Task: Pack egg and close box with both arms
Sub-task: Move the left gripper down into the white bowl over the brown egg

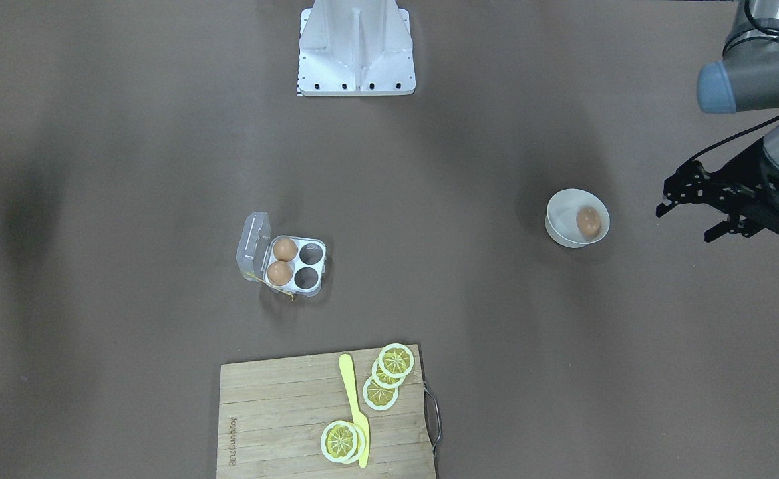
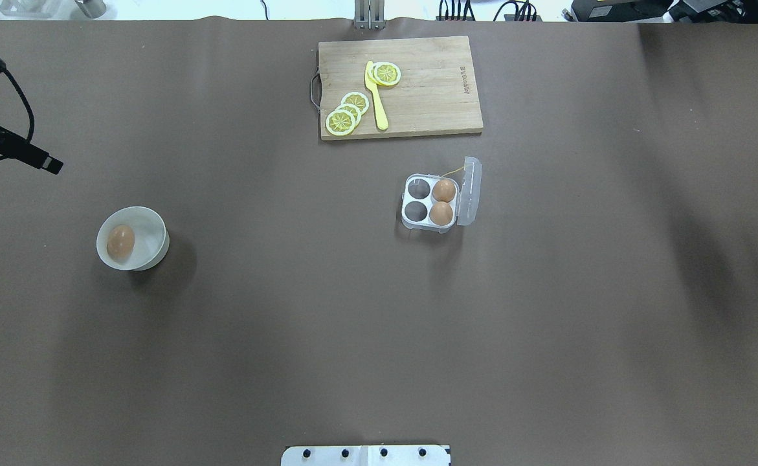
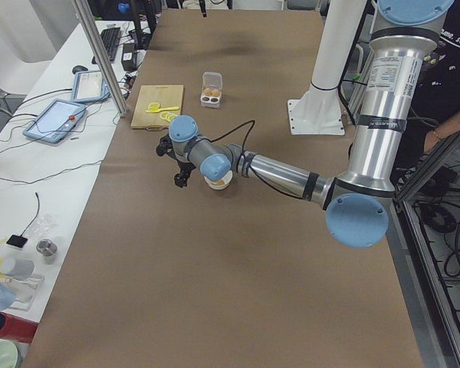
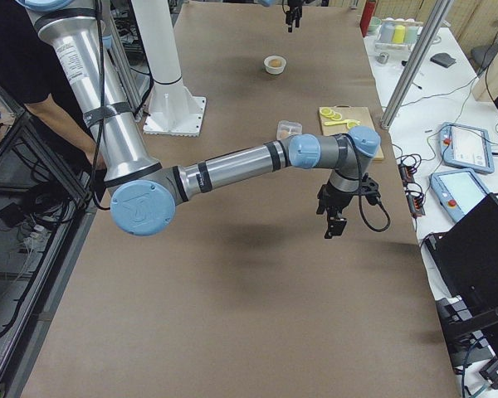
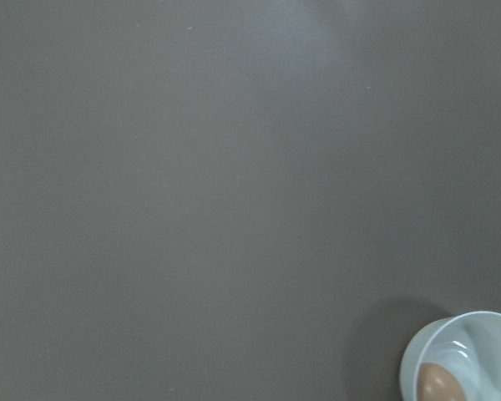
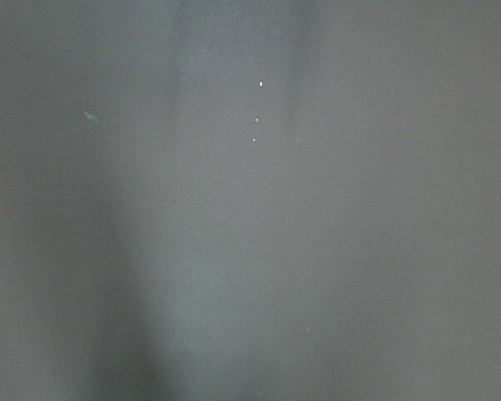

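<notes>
Front-facing exterior: the egg is seen in the bowl, near the left gripper, held open and empty; the box is set well apart. Right gripper, farther off: open and empty.

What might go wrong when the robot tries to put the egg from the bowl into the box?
1. The egg lies down inside the white bowl. The open left gripper might bump the rim, or the smooth egg might slip.
2. The box is far from the bowl, so the egg could drop on the way.
3. Only the two cells away from the lid are free; poor aim could hit the packed eggs.
</notes>
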Robot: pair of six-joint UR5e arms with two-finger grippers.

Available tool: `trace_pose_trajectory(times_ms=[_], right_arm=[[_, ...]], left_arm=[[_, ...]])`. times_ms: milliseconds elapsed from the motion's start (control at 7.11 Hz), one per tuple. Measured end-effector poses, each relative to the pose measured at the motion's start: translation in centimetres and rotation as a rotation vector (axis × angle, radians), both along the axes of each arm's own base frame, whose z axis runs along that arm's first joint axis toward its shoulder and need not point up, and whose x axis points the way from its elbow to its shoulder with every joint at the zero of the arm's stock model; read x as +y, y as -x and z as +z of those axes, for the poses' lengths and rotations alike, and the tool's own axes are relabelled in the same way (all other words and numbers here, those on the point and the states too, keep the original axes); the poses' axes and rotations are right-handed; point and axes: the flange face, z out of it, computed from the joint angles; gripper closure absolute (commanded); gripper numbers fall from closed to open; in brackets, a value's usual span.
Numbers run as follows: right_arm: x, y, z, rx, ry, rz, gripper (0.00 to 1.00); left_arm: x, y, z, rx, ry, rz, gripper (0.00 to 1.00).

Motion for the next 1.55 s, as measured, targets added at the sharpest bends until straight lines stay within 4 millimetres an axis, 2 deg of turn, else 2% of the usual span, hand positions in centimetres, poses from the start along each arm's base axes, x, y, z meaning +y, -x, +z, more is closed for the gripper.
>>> trace_pose_trajectory(times_ms=[563,1267,1548], right_arm=[[0.1,0.0,0.3,0.002,0.005,-0.001,0.0],[0.3,-0.2,0.8,0.005,0.011,0.001,0.0],[0.3,-0.2,0.8,0.008,0.011,0.002,0.0]], left_arm=[[3.3,-7.7,-1.0,-0.033,-0.02,0.087,0.19],[4.9,-11.8,-0.1,-0.089,-0.039,0.119,0.23],[4.9,-12.3,0.8,-0.105,-0.031,0.123,0.32]])
